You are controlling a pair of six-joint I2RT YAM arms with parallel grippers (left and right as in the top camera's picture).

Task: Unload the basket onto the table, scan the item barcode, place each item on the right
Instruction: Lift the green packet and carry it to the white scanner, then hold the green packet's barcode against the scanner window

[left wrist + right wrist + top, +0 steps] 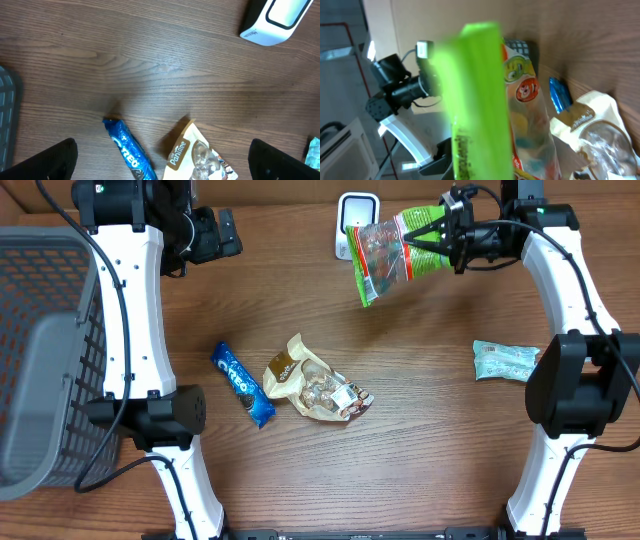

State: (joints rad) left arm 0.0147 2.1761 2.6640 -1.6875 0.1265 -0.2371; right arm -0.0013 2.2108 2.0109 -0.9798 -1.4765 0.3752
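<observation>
A brown wood-grain table (400, 460) fills the scene. On its left edge stands a grey plastic mesh basket (45, 280), the biggest thing on it. Two white-and-black robot arms come next: the left arm (135, 300) rises beside the basket and the right arm (575, 290) stands along the right edge.

The left gripper (230, 235) hangs at the back left over bare wood with its jaws spread wide and nothing between them. In the left wrist view its black fingers (47, 162) sit at the two bottom corners. The right gripper (442, 235) is clamped tight on the top of a green and clear plastic snack bag with a red-and-white label (385, 260), held off the table near the back edge. The bag hangs out to the gripper's left (in the right wrist view it is a blurred green strip close to the lens).

A beige and brown crinkled snack pouch with a clear window (312, 385) lies flat near the table's middle. Just to its left, close but apart, lies a blue Oreo biscuit pack (243, 385), slanted. A mint-green flat packet (503, 361) lies near the elbow of the right arm.

A small white upright barcode scanner with a pale, dark-rimmed window (354, 208) stands at the back centre. From overhead the held bag overlaps its lower part.
</observation>
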